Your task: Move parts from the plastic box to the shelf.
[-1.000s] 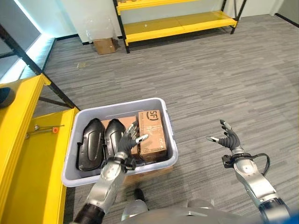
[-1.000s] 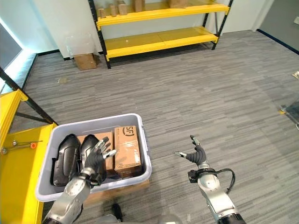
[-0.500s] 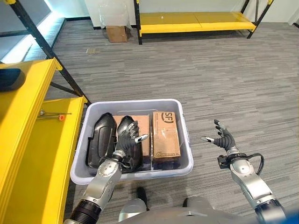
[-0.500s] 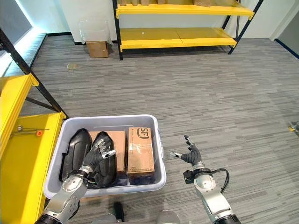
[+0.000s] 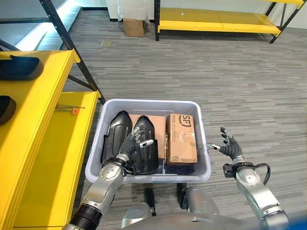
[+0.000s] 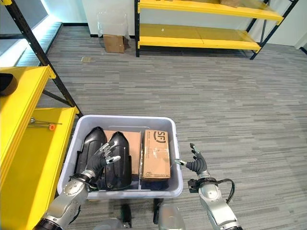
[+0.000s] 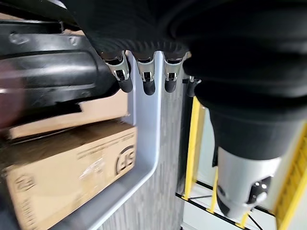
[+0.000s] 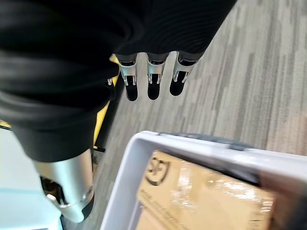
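Note:
A grey plastic box [image 5: 199, 139] stands on the floor before me. Inside lie two black moulded parts [image 5: 117, 133], [image 5: 145, 149], a flat cardboard piece [image 5: 156, 122] and an upright cardboard carton [image 5: 181, 144]. My left hand [image 5: 133, 148] hovers open over the near black part, fingers spread, holding nothing. My right hand [image 5: 230, 148] is open beside the box's right wall, apart from it. The yellow shelf [image 5: 43, 143] runs along my left, with two dark parts [image 5: 19, 67], [image 5: 5, 108] on its upper level.
A small tool with an orange tip [image 5: 70, 109] lies on the shelf's lower level. A black shelf post [image 5: 76, 53] slants beside the box. Another yellow rack [image 5: 216, 21] and a cardboard box [image 5: 134, 27] stand at the far wall.
The camera has swung, so the box now sits more centred and the left shelf shows more. My left hand stays over the black part; my right hand is closer to the box's right wall.

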You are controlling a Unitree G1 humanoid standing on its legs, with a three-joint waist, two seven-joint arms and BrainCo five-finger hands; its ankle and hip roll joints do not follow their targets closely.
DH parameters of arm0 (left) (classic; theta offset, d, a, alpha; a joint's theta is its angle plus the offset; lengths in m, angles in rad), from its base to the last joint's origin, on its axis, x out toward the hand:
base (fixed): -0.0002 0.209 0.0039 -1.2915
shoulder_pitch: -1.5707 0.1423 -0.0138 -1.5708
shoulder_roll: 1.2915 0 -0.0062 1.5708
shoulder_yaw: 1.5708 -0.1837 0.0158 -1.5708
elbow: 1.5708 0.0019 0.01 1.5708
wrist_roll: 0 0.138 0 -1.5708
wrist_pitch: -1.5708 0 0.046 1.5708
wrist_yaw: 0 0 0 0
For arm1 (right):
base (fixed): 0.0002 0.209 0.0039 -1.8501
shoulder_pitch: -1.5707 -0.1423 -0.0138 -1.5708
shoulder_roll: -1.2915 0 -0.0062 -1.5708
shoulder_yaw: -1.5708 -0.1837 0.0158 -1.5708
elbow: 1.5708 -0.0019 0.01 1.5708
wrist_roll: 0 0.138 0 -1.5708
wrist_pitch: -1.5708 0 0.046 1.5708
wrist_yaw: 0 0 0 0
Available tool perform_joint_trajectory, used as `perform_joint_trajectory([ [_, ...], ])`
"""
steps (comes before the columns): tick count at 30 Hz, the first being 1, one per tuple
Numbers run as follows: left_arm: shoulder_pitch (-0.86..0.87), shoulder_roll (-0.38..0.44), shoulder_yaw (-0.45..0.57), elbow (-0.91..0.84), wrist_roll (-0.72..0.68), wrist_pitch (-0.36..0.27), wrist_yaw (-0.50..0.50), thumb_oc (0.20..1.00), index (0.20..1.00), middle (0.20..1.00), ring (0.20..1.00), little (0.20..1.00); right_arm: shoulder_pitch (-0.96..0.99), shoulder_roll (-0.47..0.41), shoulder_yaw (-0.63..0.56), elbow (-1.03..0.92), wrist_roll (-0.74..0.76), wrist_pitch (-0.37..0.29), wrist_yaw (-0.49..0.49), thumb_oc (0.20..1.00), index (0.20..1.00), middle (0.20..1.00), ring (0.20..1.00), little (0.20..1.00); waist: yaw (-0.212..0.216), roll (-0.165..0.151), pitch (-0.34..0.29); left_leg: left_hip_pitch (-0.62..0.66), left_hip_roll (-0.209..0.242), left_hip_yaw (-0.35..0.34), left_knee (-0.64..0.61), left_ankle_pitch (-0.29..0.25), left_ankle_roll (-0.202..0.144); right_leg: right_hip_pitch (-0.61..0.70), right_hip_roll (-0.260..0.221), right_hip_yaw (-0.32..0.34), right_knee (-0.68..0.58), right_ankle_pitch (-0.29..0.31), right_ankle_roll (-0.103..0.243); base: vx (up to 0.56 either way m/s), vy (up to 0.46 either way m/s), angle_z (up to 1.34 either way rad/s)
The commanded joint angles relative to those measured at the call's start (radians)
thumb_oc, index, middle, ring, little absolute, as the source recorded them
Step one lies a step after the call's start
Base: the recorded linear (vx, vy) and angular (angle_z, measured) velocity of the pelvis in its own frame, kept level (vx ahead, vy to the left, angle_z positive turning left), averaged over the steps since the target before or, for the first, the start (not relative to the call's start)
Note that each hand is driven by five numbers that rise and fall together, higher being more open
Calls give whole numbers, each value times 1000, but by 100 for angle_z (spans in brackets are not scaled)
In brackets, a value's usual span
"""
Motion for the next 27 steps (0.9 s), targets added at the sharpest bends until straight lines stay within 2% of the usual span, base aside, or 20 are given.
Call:
perform_joint_trajectory([
  [1,-9,-10,-5,-80,31,-51,5,1000,1000,1000,1000,1000,-56,-39,-14,-20,17,-34,3,1000,1000,1000,1000,1000,13,28,-36,13,13,33,10,-43,-13,68,45,-26,37,-35,31,87,-255,11],
  [7,35,-10,24,-98,-1,-63,-7,1000,1000,1000,1000,1000,-72,-42,19,-4,4,-40,22,1000,1000,1000,1000,1000,39,46,-46,-9,22,3,10,-20,-34,119,66,-33,7,-76,-1,60,-182,-7],
  [13,43,-5,28,-101,-19,-83,-25,1000,1000,1000,1000,1000,-86,-45,37,23,5,-51,24,1000,1000,1000,1000,1000,45,63,-35,-22,38,8,17,-3,-53,127,64,-58,18,-100,-18,18,-101,6],
  [14,44,-5,28,-100,-24,-85,-26,1000,1000,1000,1000,1000,-82,-45,37,22,5,-49,27,1000,1000,1000,1000,1000,42,66,-33,-22,42,22,21,-1,-56,129,63,-67,21,-104,-20,-17,-65,5],
  [16,31,-8,29,-91,-35,-88,-49,1000,1000,1000,1000,1000,-75,-48,29,11,4,-43,16,1000,1000,1000,1000,1000,23,70,-30,-32,61,124,70,-12,-63,126,46,-116,34,-114,-22,-67,-43,14],
  [17,7,-13,21,-82,-44,-84,-67,1000,1000,1000,1000,1000,-69,-50,24,5,-3,-36,-8,1000,1000,1000,1000,1000,1,70,-26,-41,90,212,127,-39,-73,126,22,-155,54,-133,-19,-78,0,55],
  [18,-4,-16,16,-75,-51,-82,-72,1000,1000,1000,1000,1000,-72,-50,24,12,-3,-37,-16,1000,1000,1000,1000,1000,-6,70,-23,-50,103,228,156,-50,-76,123,13,-165,68,-140,-20,-80,49,133],
  [19,-24,-28,4,-63,-64,-85,-67,1000,1000,1000,1000,1000,-89,-49,35,48,-11,-60,-24,1000,1000,1000,1000,1000,-11,71,-11,-62,138,220,207,-56,-81,114,-3,-164,110,-153,-30,-49,79,123],
  [20,-27,-34,2,-61,-60,-87,-66,1000,1000,1000,1000,1000,-96,-47,39,60,-13,-67,-23,1000,1000,1000,1000,1000,-12,72,-8,-60,159,208,223,-36,-90,115,-4,-158,120,-161,-37,-23,168,59],
  [21,-28,-39,-4,-60,-56,-88,-65,1000,1000,1000,1000,1000,-102,-50,41,69,-16,-68,-15,1000,1000,1000,1000,1000,-15,72,-8,-56,206,188,236,22,-114,116,-7,-148,134,-173,-47,-43,279,-50],
  [22,-34,-46,-6,-64,-63,-61,-68,1000,1000,1000,1000,1000,-108,-58,45,67,-16,-65,-9,1000,1000,1000,1000,1000,-19,73,-9,-78,279,176,264,129,-133,105,-13,-145,141,-165,-65,-46,396,-63],
  [23,-39,-50,-8,-57,-69,-49,-69,1000,1000,1000,1000,1000,-115,-65,53,69,-10,-64,0,1000,1000,1000,1000,1000,-23,74,-12,-72,304,156,267,150,-139,94,-25,-134,156,-170,-67,-48,396,-36],
  [25,-40,-55,-4,-50,-60,-49,-57,1000,1000,1000,1000,1000,-128,-78,59,74,-4,-63,45,1000,1000,1000,1000,1000,-21,88,-13,-43,292,70,241,142,-139,65,-40,-87,197,-180,-58,21,394,-19],
  [27,-44,-52,-2,-49,-69,-40,-63,1000,1000,1000,1000,1000,-130,-85,56,69,-16,-69,64,1000,1000,1000,1000,1000,-26,102,-14,-37,288,67,236,137,-140,57,-42,-71,206,-183,-56,18,376,-71],
])
